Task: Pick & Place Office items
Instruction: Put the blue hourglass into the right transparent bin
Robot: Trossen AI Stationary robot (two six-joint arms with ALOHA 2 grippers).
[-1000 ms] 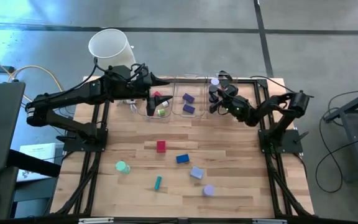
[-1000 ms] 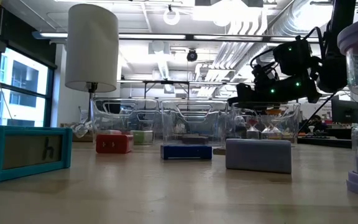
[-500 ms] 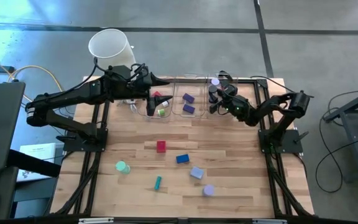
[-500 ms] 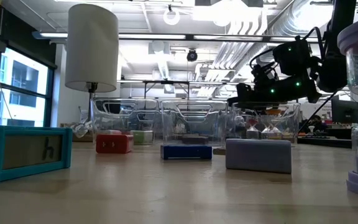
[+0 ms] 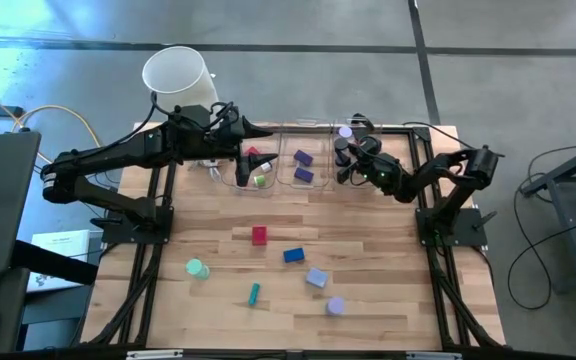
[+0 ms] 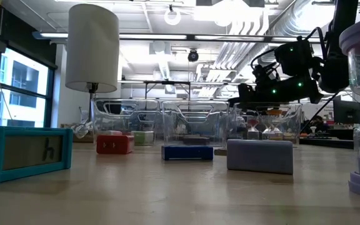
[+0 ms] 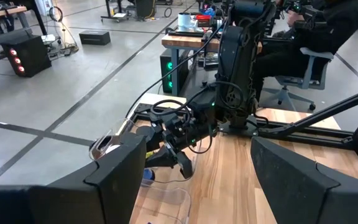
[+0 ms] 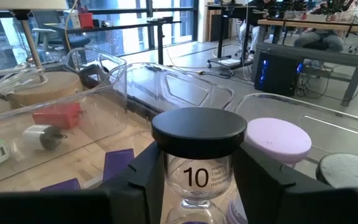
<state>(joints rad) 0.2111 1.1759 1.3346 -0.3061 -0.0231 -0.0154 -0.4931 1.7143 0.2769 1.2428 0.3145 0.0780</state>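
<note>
A black-capped timer (image 8: 197,158), a small hourglass marked "10", stands upright with its long axis vertical between the two fingers (image 8: 266,186) of the right tool (image 5: 345,158), which pinch it at the sides. In the high view this tool sits in the upper middle of the frame, over the rightmost of the clear bins (image 5: 303,160) at the far edge of the tabletop (image 5: 368,260). A lavender-capped timer (image 8: 277,140) stands just beside the held one. The right arm reaches in low from the right edge, its elbow bent.

The left tool (image 5: 258,131) hangs over the leftmost bin at upper centre-left, its arm stretched in from the left; its fingers are spread part open.

On the open tabletop lie a red block (image 5: 259,235), a blue block (image 5: 293,255), a lavender block (image 5: 316,277), a green roll (image 5: 197,268), a teal stick (image 5: 254,293) lying nearly top to bottom, and a lavender roll (image 5: 336,306), all well apart from both tools. Purple blocks (image 5: 303,158) lie in the middle bin.
</note>
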